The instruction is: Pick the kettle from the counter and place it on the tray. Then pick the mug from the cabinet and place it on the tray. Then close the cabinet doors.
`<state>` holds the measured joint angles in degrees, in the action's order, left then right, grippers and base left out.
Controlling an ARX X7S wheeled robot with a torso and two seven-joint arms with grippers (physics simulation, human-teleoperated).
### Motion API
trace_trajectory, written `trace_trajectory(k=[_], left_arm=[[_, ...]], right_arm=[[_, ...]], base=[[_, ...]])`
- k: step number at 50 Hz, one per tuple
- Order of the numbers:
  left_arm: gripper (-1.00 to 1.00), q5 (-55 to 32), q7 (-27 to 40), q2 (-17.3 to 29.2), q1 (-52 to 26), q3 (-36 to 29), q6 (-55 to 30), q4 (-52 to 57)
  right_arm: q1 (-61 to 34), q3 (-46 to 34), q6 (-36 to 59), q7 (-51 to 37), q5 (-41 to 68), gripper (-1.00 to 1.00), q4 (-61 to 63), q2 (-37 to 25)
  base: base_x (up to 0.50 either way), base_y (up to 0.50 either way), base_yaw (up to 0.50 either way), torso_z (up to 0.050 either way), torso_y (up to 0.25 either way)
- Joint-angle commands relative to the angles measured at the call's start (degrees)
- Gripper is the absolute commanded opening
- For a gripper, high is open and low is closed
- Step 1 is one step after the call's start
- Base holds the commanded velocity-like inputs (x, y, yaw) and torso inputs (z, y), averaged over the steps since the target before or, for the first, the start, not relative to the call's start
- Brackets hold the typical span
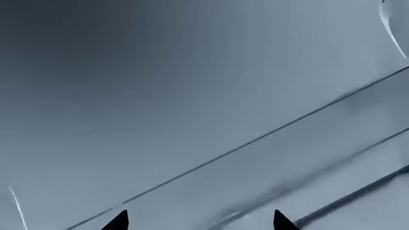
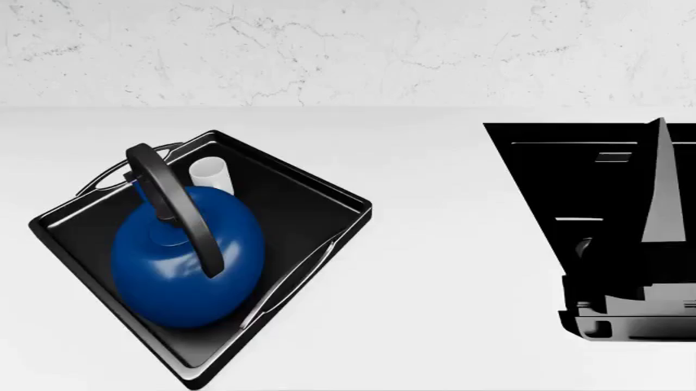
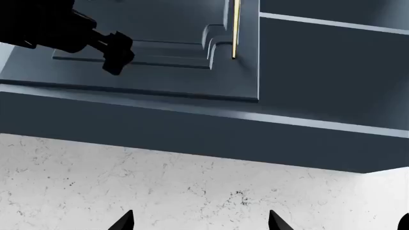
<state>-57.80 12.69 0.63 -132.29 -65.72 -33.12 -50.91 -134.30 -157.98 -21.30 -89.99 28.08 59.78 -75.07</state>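
Note:
In the head view the deep-blue kettle with its black arched handle stands on the black tray on the white counter. A white mug stands on the tray just behind the kettle. Only my right gripper shows in the head view. My left gripper is open and empty, its fingertips close to a blue-grey cabinet panel. My right gripper is open and empty, pointing up at the marbled wall below the cabinet. My left arm shows against a cabinet door near its gold handle.
The black sink is set into the counter at the right, with my right gripper over it. The marbled wall runs along the back. The cabinet's dark underside hangs over the wall.

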Motion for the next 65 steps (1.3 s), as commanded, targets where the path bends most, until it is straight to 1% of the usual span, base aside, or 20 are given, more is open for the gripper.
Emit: trace_trajectory(k=[1, 8, 15, 19, 21, 23, 25, 27, 29, 30, 31, 34, 37, 42, 45, 46, 49, 54, 60, 65], left_arm=[[1.0, -14.74, -0.13, -0.59, 8.14, -13.84, 1.77, -3.08], [1.0, -17.52, 1.04, -0.61, 10.92, -17.94, 3.57, -4.61], [1.0, -19.69, 1.13, -0.62, 12.02, -20.83, 4.57, -5.92], [1.0, -21.4, 0.82, -0.58, 10.36, -20.04, 6.04, -6.24], [1.0, -22.93, 0.91, -0.16, 8.37, -17.73, 7.7, -6.51], [1.0, -25.44, 3.36, 3.08, 5.65, -13.94, 9.46, -1.72], [1.0, -27.76, 6.59, 7.38, 3.22, -10.48, 10.4, 5.28], [1.0, -30.1, 9.98, 11.9, 1.62, -7.11, 11.21, 13.01], [1.0, -33.19, 14.22, 17.77, 1.59, -2.36, 13.67, 23.93], [1.0, -35.08, 17.47, 20.84, 2.06, 0.09, 14.83, 30.01], [1.0, -35.66, 18.71, 23.13, 2.24, 1.44, 15.54, 34.89], [1.0, -31.85, 28.58, 31.72, 4.31, 4.04, 20.24, 50.89], [1.0, -30.44, 34.33, 38.81, 6.09, 5.7, 21.8, 62.65], [1.0, -34.26, 44.4, 51.35, 10.47, 9.68, 25.23, 82.69], [1.0, -35.25, 49.21, 57.84, 13.9, 11.07, 27.92, 92.13], [1.0, -35.02, 51.75, 59.84, 15.5, 11.6, 29.68, 94.75], [1.0, -33.9, 54.14, 65.39, 19.83, 12.08, 33.08, 101.24], [1.0, -33.36, 53.99, 72.07, 23.45, 12.54, 36.18, 108.1], [1.0, -34.75, 52.6, 77.45, 25.51, 13.51, 40.24, 110.77], [1.0, -34.46, 51.71, 79.6, 27.6, 13.65, 41.63, 110.87]], right_arm=[[-0.69, -1.15, -0.29, 0.01, 0.05, 1.0, 0.22, -0.04], [-0.68, -1.7, -0.41, 0.01, -0.09, 1.0, 0.22, -0.24], [-0.68, -2.27, -0.55, 0.01, -0.38, 1.0, 0.22, -0.59], [-0.68, -2.08, -0.56, 0.01, -0.26, 1.0, 0.22, -0.5], [-0.68, -1.86, -0.61, 0.01, 0.1, 1.0, 0.22, -0.33], [-0.68, -1.64, -0.34, 0.01, 0.78, 1.0, 0.22, 0.16], [-0.68, -1.64, -0.05, 0.01, 0.67, 1.0, 0.22, 0.2], [-0.68, -0.96, 0.24, 0.01, 1.4, 1.0, 0.22, 0.43], [-0.68, -0.25, 0.54, 0.01, 1.84, 1.0, 0.22, 0.61], [-0.68, 0.45, 0.81, 0.01, 2.44, 1.0, 0.22, 0.78], [-0.68, 0.84, 0.91, 0.01, 2.76, 1.0, 0.22, 0.89], [-0.69, 2.74, 1.75, 0.01, 4.37, 1.0, 0.22, 1.09], [-0.69, 4.83, 2.66, 0.01, 5.99, 1.0, 0.22, 1.24], [-0.69, 7.25, 3.95, 0.01, 8.17, 1.0, 0.22, 1.2], [-0.69, 8.66, 4.13, 0.02, 9.04, 1.0, 0.22, 0.95], [-0.69, 8.99, 4.17, 0.02, 8.99, 1.0, 0.22, 0.67], [-0.69, 8.65, 3.98, 0.03, 7.63, 1.0, 0.22, -0.28], [-0.69, 8.2, 3.63, 0.06, 6.4, 1.0, 0.22, -1.33], [-0.69, 7.51, 3.36, 0.09, 5.45, 1.0, 0.22, -1.93], [-0.69, 7.14, 3.21, 0.11, 4.81, 1.0, 0.22, -2.3]], base=[[0.0, 0.0, 0.0, 0.0, 0.0], [0.0, 0.0, 0.0, 0.0, 0.0], [0.0, 0.0, 0.0, 0.0, 0.0], [0.0, 0.0, 0.0, 0.0, 0.0], [0.0, 0.0, 0.0, 0.0, 0.0], [0.02, 0.0, 0.0, 0.0, 0.0], [0.0, 0.0, 0.0, 0.0, 0.0], [0.0, 0.0, 0.0, 0.0, 0.0], [0.0, 0.0, 0.0, 0.0, 0.0], [0.0, 0.0, 0.0, 0.0, 0.0], [0.0, 0.0, 0.0, 0.0, 0.0], [0.0, 0.0, 0.0, 0.0, 0.0], [0.0, 0.0, 0.0, 0.0, 0.0], [0.0, 0.0, 0.0, 0.0, 0.0], [0.0, 0.0, 0.0, 0.0, 0.0], [0.0, -0.1, 0.0, 0.0, 0.0], [0.0, -0.43, 0.0, 0.0, 0.0], [0.0, -0.5, 0.0, 0.0, 0.0], [0.0, -0.5, 0.0, 0.0, 0.0], [0.0, -0.5, 0.0, 0.0, 0.0]])
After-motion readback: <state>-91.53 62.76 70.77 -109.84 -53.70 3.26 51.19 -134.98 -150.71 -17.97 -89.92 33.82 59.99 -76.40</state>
